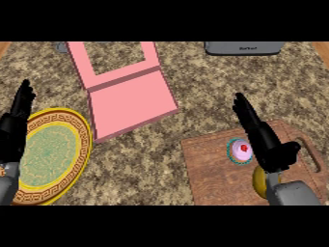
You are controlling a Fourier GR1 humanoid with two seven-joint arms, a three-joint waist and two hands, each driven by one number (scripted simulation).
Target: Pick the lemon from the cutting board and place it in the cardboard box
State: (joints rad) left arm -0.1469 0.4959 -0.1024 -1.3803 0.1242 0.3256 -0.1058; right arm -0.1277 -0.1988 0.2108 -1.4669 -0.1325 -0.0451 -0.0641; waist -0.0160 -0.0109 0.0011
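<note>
right hand [267,144] over the cutting board [210,178], fingers straight and pressed together; lemon [260,177] at the board's near right, half hidden under that wrist, so pull back, drop onto it and curl round, missing the cupcake [239,150]. left hand [8,137] rests open, fingers straight, by the plate [83,144] at left. speckled stone counter [217,91], pink box [131,103] far left of the board, grey appliance [243,48] at far edge.

Speckled brown stone tabletop [217,87] looks rough, brown wooden cutting board [210,176] grained, open pink box [131,103] smooth and matt
</note>
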